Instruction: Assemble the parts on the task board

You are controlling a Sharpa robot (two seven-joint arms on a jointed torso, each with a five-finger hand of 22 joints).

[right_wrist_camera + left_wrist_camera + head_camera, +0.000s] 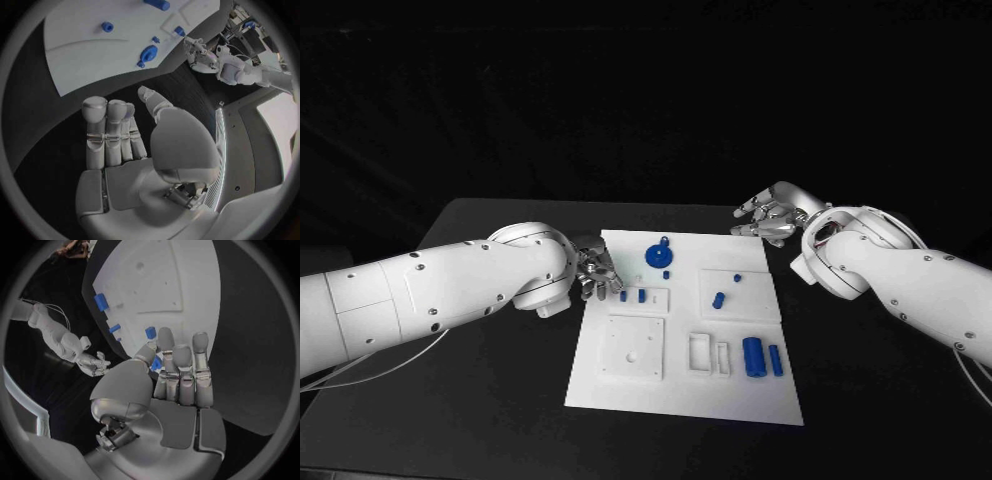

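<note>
- My left hand (178, 375) looks like brushed silver metal, satin-smooth.
- The task board (630, 390) is matt white plastic.
- The parts (753, 355) look like smooth blue plastic.
- The table (473, 420) is matt black.

board: we see a white plate (632, 385) lying flat mid-table | round part: a blue disc-like piece (659, 255) near its far edge | parts: we count two blue cylinders (753, 356) lying side by side near the right edge | small blue piece (718, 298) mid-right

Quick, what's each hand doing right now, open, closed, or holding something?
Left hand: pinching a small blue part over the white board.
Right hand: open, holding nothing, above the black table beyond the board.
</note>
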